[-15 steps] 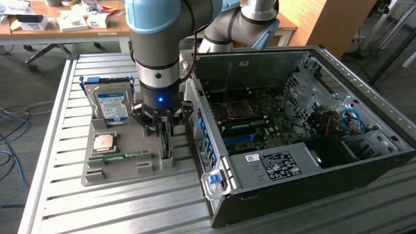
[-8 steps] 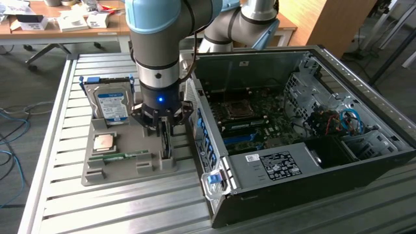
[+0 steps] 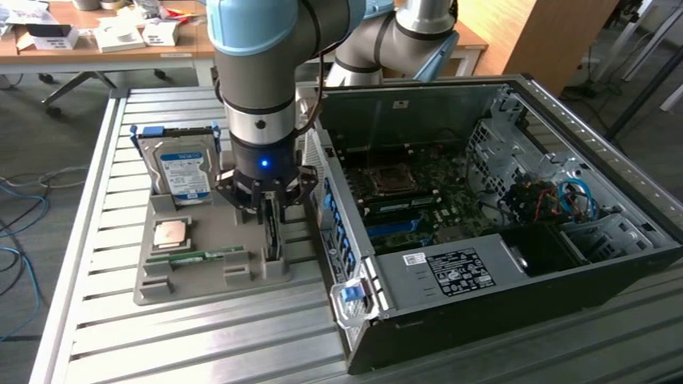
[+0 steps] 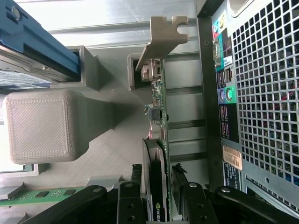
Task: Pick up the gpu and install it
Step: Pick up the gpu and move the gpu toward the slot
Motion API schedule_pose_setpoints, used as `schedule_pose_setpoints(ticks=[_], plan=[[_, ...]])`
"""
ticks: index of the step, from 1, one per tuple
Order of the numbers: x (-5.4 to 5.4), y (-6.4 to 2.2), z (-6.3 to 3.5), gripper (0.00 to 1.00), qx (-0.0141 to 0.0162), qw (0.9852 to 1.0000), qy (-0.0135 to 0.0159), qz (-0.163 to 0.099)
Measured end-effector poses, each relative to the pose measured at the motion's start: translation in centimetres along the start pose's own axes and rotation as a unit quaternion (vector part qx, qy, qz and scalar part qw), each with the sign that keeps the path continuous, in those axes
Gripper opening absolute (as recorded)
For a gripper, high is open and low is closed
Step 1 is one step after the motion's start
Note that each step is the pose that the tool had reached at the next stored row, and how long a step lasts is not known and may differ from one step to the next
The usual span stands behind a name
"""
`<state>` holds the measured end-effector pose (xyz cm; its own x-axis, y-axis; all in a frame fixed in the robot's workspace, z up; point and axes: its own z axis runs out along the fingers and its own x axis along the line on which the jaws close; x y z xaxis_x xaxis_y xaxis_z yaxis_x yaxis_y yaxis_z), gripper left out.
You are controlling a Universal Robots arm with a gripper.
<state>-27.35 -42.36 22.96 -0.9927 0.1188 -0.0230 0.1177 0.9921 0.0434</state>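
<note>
You see the arm's black gripper lowered over a grey plastic holder tray, its two fingers drawn in partway onto both faces of the one gpu, a thin circuit card with a grey metal end bracket standing on edge in the tray's slot. Your count of the rest on the slatted metal worktop: one silver hard drive, one green memory stick, one square processor chip, and one open black computer case beside the tray.
</note>
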Motion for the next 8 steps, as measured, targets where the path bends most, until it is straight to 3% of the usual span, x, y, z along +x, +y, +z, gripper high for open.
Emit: schedule_pose_setpoints(ticks=[8], plan=[[-0.01,0.0,0.0,0.39,0.0,1.0,0.0,0.0]])
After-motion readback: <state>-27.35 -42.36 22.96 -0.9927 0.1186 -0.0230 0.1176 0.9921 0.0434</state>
